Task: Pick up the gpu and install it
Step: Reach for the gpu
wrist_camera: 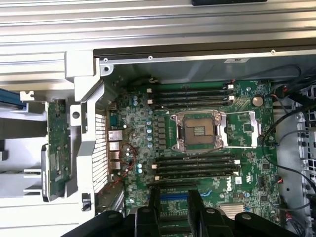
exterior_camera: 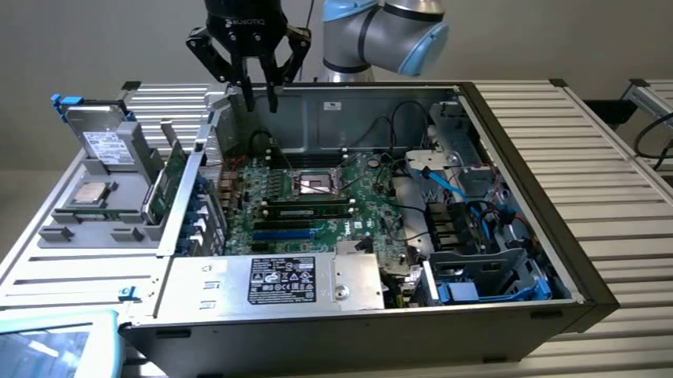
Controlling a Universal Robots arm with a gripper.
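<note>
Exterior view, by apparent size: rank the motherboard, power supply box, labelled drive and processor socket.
1. Motherboard, largest.
2. Power supply box, a close second; it sits nearer the camera, so this order is unsure.
3. Labelled drive.
4. Processor socket, smallest.

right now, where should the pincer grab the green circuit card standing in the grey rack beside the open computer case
Probably the free upper edge, coming from straight above. The green circuit card stands on edge in the grey plastic rack, whose walls seem to flank its lower part. The open pincer would best close across the card's thin faces, not its ends.
</note>
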